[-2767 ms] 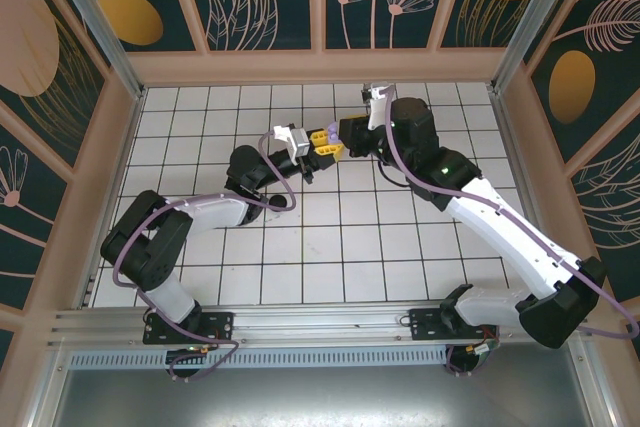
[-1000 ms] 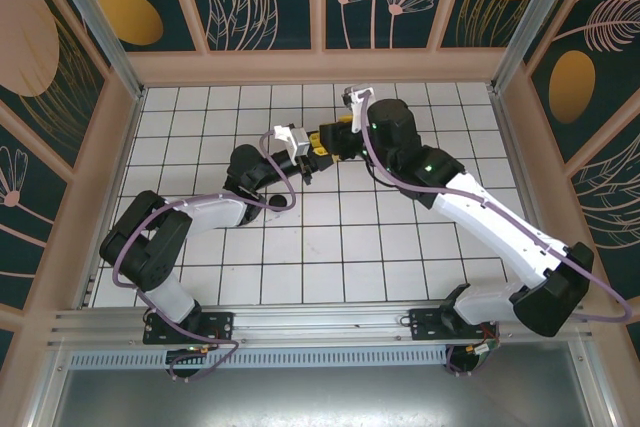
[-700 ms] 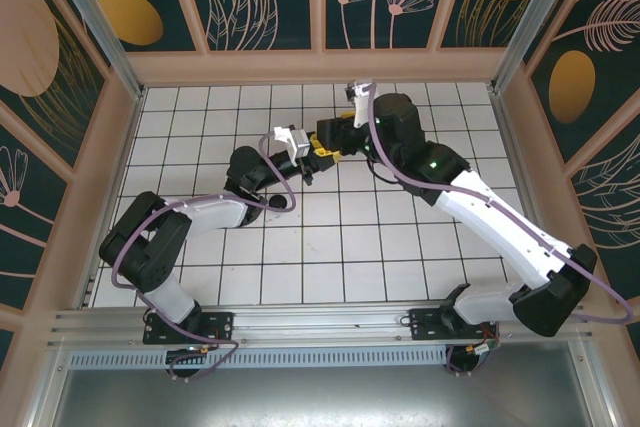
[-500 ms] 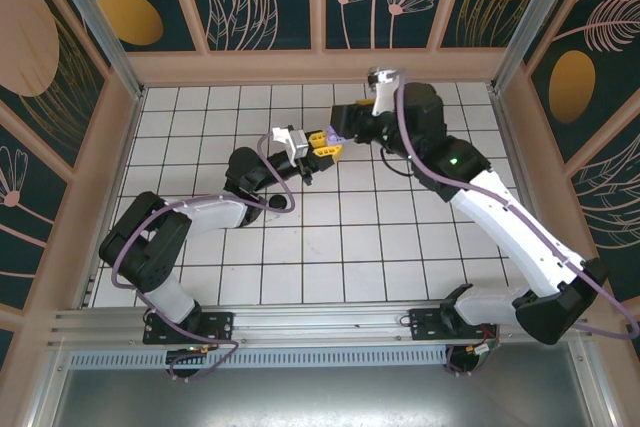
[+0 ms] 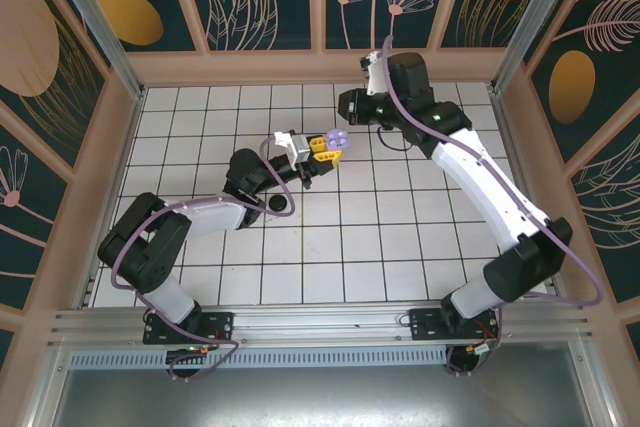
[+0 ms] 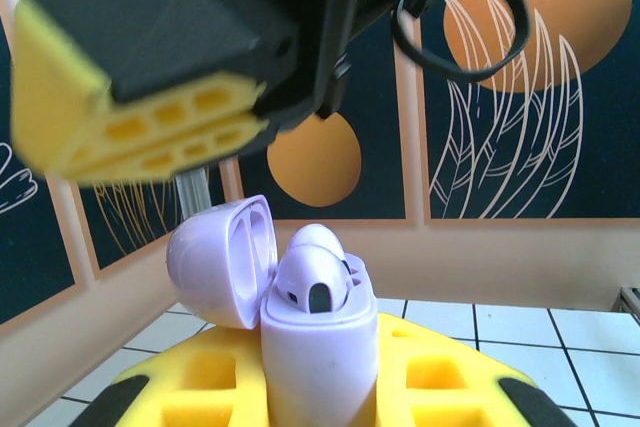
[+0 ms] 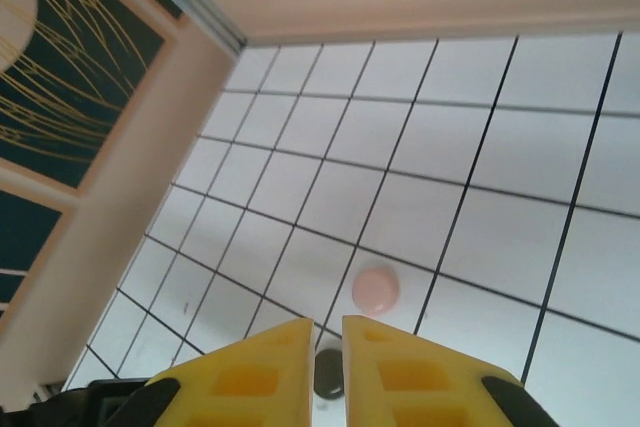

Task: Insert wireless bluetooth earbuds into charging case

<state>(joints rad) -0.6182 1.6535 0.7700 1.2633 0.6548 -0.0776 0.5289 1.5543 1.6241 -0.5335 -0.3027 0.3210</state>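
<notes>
My left gripper (image 5: 325, 150) is shut on the base of an open lilac charging case (image 5: 337, 137) and holds it upright above the tiles. In the left wrist view the case (image 6: 320, 347) stands between my yellow fingers (image 6: 450, 387), its lid (image 6: 215, 257) swung back to the left. Two lilac earbuds (image 6: 313, 279) sit in the wells, their heads poking above the rim. My right gripper (image 5: 346, 107) hovers just beyond and above the case. Its yellow fingertips (image 6: 140, 132) loom blurred over the lid. In its own wrist view the right gripper (image 7: 325, 337) is shut, a thin slit between the fingers and nothing in it.
A closed pink round case (image 7: 376, 289) and a black round case (image 7: 327, 372) lie on the white tiled floor below the right gripper. The wooden back wall (image 5: 320, 67) runs close behind the right wrist.
The right gripper has drawn back from the lilac case toward the back wall and closed its jaws. The left gripper keeps its hold on the case, almost unmoved.
</notes>
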